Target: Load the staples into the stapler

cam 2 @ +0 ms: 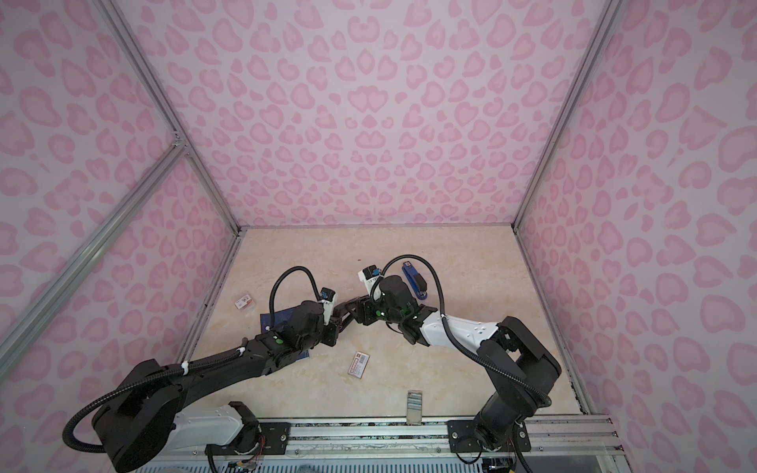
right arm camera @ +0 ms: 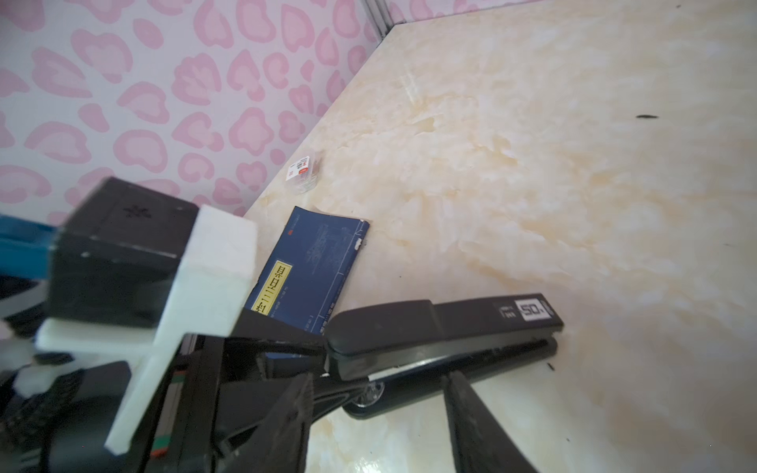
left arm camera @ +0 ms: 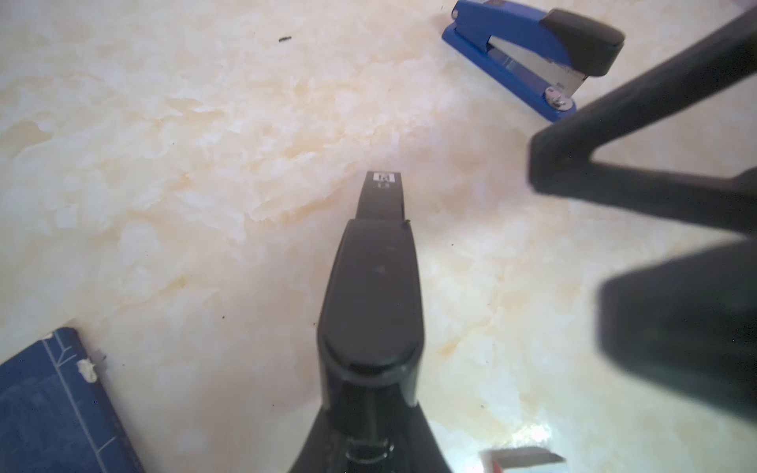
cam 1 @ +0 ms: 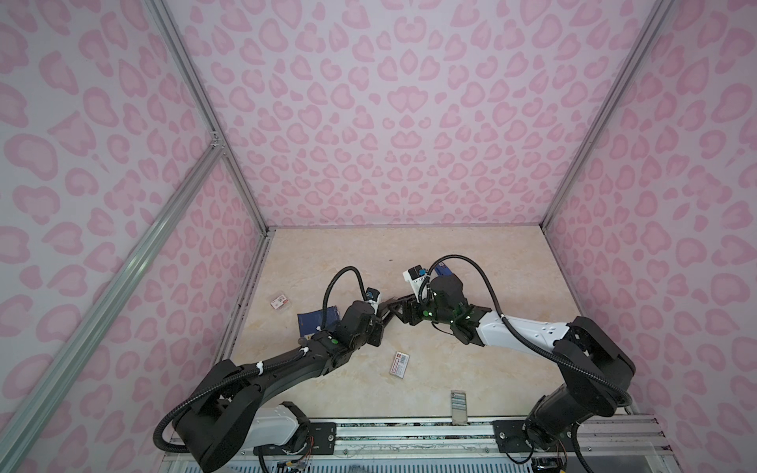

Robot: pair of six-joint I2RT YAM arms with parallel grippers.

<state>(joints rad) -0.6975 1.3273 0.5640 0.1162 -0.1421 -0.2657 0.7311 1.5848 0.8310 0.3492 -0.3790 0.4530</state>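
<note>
- Pale marble-patterned bench [cam 1: 471, 266] inside pink heart-print walls [cam 1: 389, 123], shown from above.
- Near the bench middle, a long black stapler [right arm camera: 442, 331], closed, its front end clamped in the left hand [left arm camera: 368, 434].
- Just beside the black stapler, the right hand [right arm camera: 379, 376], fingers spread apart and tips pointing at its side; contact impossible to tell.
- Staples [cam 1: 458, 403]: a small silvery-grey flat rectangle on the bench, well apart from the black stapler, toward the arm bases, untouched.
- Between the black stapler and the staples, a white-and-red barcoded box [cam 1: 400, 363].
- Beyond the black stapler, on the right arm's side, a closed blue stapler [left arm camera: 528, 53].
- Just beside the black stapler's front, on the left arm's side, a dark blue booklet [right arm camera: 311, 266]; farther that way, a small clear box [right arm camera: 302, 172] with a red-and-white label.
</note>
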